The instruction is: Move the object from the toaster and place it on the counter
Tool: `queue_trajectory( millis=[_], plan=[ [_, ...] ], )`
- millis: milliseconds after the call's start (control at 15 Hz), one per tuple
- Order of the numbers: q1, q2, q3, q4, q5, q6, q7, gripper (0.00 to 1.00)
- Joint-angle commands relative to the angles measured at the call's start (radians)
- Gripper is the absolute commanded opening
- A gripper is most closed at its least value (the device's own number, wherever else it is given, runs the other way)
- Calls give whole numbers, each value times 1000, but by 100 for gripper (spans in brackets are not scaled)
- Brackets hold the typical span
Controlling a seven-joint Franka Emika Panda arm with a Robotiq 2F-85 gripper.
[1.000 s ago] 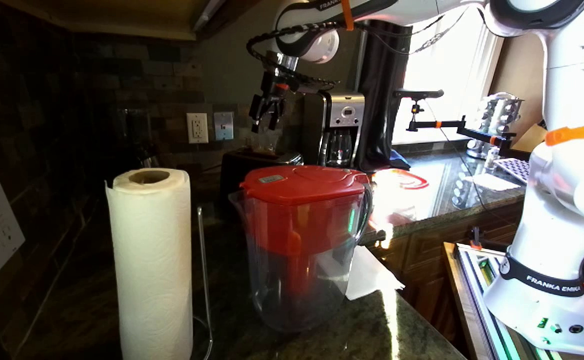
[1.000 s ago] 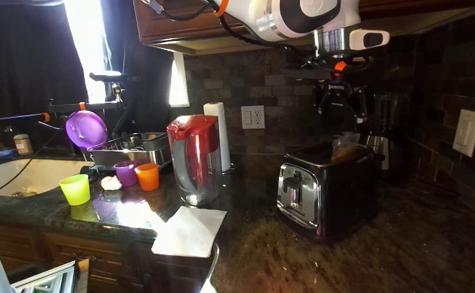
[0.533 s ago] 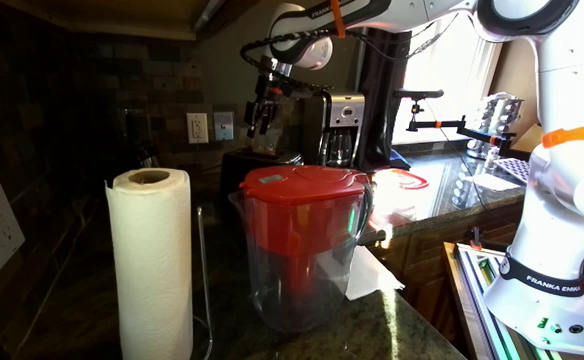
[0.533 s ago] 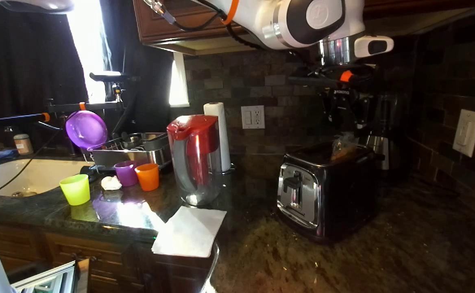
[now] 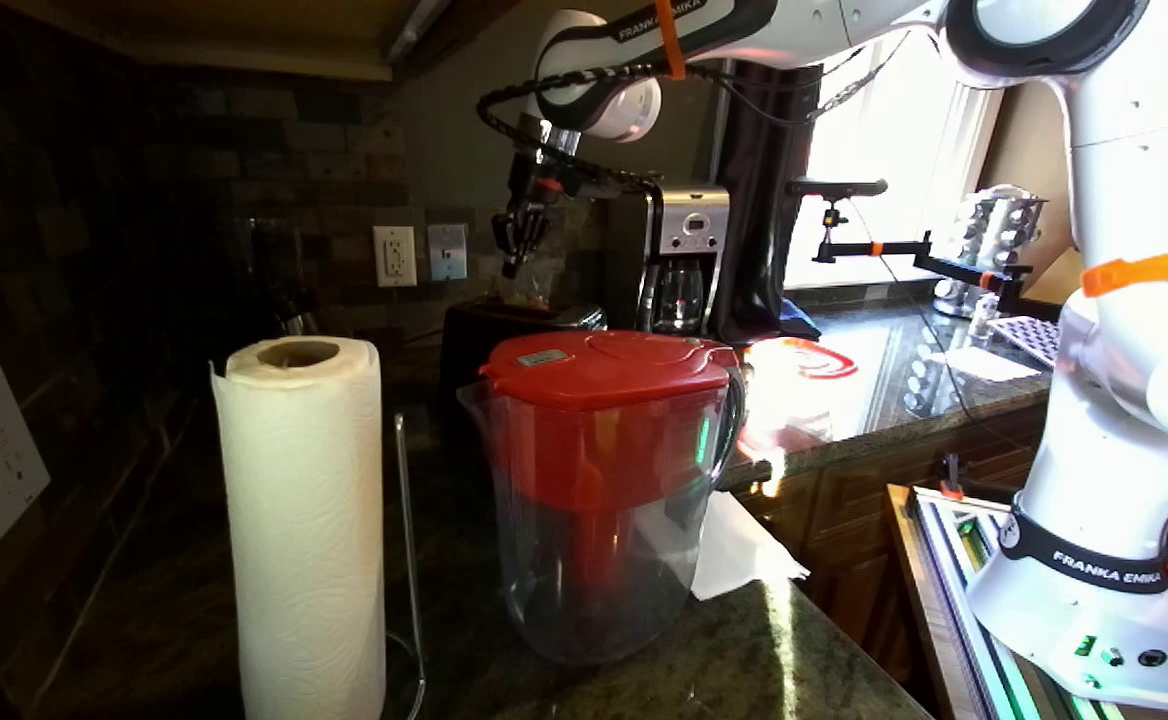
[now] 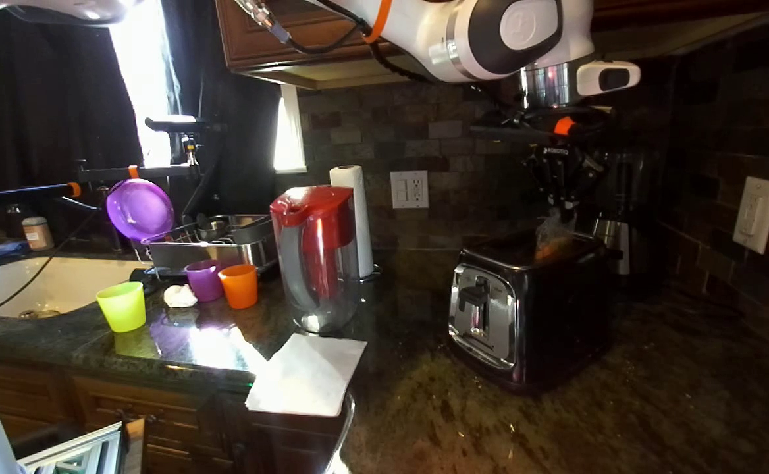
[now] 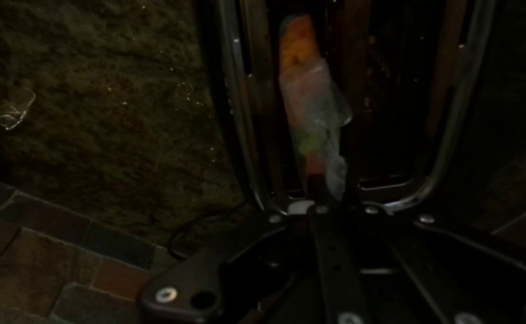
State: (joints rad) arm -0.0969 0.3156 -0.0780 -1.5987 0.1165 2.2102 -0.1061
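Note:
A small object [image 7: 310, 94] in clear crinkled plastic, orange with green and red patches, stands in one slot of the toaster [image 6: 556, 329]. The toaster is black with a silver front panel; its chrome rim [image 7: 463, 90] frames the slots in the wrist view. My gripper [image 6: 561, 209] points down above the slot, its jaws drawn together on the top of the plastic wrap. The fingertips themselves are dark and partly hidden in the wrist view. In an exterior view the object [image 5: 524, 290] shows faintly below the gripper. The counter [image 6: 457, 421] is dark speckled stone.
A red-lidded pitcher [image 6: 315, 257] and a paper towel roll [image 5: 304, 530] stand on the counter, with a white napkin [image 6: 309, 375] close by. Cups, including a green cup [image 6: 121, 306], are near the sink. A coffee maker [image 5: 684, 260] and the tiled wall [image 6: 477, 151] lie near the toaster.
My gripper has come lower toward the toaster slot, and its jaws have gone from open to shut on the plastic. The wrap is now bunched up toward the fingertips.

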Motion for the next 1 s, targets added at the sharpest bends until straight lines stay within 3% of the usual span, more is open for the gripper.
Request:
queue_trajectory(
  millis=[0,533,933],
  plan=[
    [-13,-15,8,18,6,-61,25,0],
    [-5,-100,-4,4,-24,-146,73,0],
    [4,-240,-4,-60,-55,-163,104,0]
  ],
)
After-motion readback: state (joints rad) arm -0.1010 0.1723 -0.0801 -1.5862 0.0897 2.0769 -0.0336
